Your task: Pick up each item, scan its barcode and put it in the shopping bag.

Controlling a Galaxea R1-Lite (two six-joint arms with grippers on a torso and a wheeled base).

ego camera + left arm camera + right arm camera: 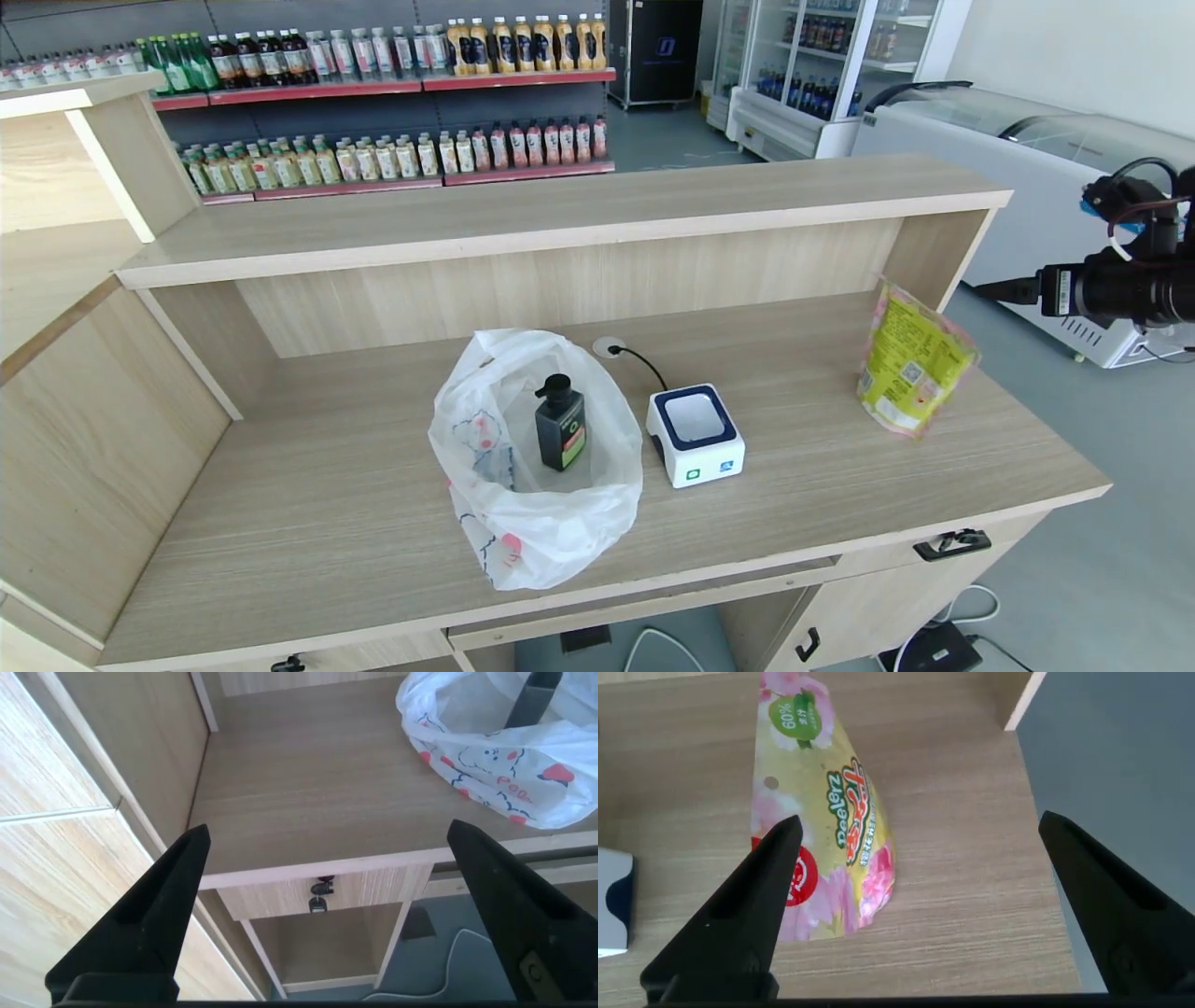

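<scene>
The yellow pouch [913, 371] stands at the right end of the bench [327, 523], leaning a little, and no hand touches it. The right hand [920, 831] hangs to the right of it with fingers spread wide. The pouch sits nearer to one finger than to the middle of the gap, so I think the hand should centre first, then pinch the flat faces near the top, softly, because such a pouch bends. The printed code faces the front, which should help at the scanner [695, 434]. The left hand [329, 833] is spread too, over the bench's front left edge.

The shopping bag [537, 523] holds a black pump bottle [560, 425]. The bench's side wall [938, 252] stands just behind the pouch and could hinder the approach
</scene>
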